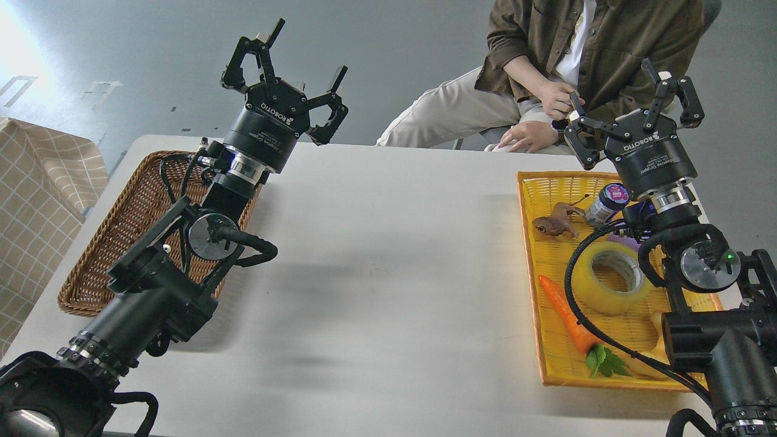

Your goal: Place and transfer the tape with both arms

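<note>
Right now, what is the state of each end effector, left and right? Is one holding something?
Left end effector: open, holding nothing.
Right end effector: open, holding nothing; the tape lies in the yellow tray.

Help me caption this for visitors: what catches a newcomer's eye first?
Two black arms rise from the near corners, the left gripper and right gripper both raised with jaws spread, holding nothing. At right, a yellow tray holds the tape, a carrot and a toy animal; a wicker basket sits left.
</note>
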### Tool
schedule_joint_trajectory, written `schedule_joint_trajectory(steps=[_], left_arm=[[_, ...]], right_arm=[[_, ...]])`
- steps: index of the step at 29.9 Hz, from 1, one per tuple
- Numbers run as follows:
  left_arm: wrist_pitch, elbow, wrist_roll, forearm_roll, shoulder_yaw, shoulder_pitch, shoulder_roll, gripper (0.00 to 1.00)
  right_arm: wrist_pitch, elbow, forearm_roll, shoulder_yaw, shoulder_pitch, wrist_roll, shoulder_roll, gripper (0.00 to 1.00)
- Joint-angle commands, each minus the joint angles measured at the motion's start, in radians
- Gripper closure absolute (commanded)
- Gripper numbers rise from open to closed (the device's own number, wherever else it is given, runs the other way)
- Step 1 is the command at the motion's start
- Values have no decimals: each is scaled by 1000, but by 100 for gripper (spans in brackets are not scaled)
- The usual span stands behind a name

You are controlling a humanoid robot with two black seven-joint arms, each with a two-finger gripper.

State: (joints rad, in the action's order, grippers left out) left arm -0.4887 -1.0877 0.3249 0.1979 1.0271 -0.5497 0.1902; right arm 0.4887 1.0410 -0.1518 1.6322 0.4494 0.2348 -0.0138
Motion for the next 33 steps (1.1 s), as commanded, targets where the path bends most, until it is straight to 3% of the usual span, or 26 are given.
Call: schedule_joint_trajectory(steps=[1,33], left_arm=[[0,2,3,0,-1,1,0,2],[0,3,11,0,2,-1,2,2]], right_arm=[[0,-1,0,0,0,0,0,0],[0,-1,0,0,0,0,0,0]])
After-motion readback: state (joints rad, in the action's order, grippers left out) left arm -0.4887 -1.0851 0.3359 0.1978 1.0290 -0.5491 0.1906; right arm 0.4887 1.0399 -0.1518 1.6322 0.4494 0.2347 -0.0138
